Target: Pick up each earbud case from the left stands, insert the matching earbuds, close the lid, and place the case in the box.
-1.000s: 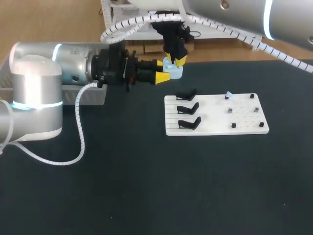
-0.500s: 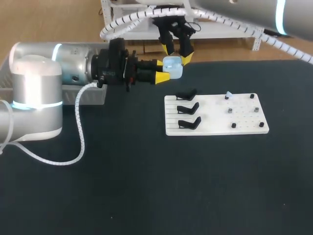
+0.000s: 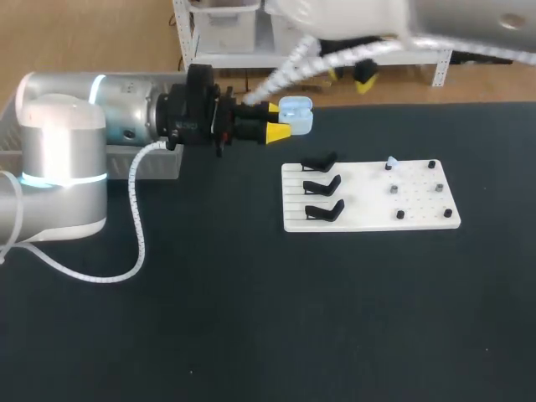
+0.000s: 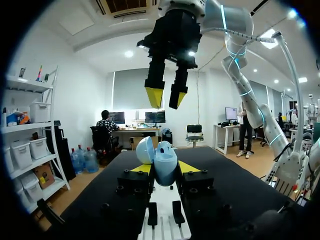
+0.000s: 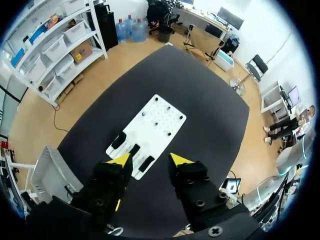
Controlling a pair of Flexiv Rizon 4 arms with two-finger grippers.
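A pale blue earbud case [image 3: 296,117] is held out above the table's far side, with my left gripper [image 3: 278,120] shut on it. In the left wrist view the case [image 4: 164,167] stands between the yellow tips with its lid [image 4: 145,150] swung open. My right gripper [image 3: 350,77] hangs higher and to the right of the case. It shows open and empty above the case in the left wrist view [image 4: 165,100]. Three black stands [image 3: 322,184] line the left side of the white board [image 3: 419,219], all empty. One pale earbud [image 3: 391,161] sits on a peg at the board's back edge, just right of its middle.
A grey box [image 3: 159,165] stands at the table's left edge behind my left arm. From high above, the right wrist view looks down between its own open gripper [image 5: 150,160] at the white board [image 5: 155,122] and the box [image 5: 45,175].
My right gripper, which was at the case a second ago, has opened, lifted off it and drawn back up to the right. The left gripper and the case have stayed in place.
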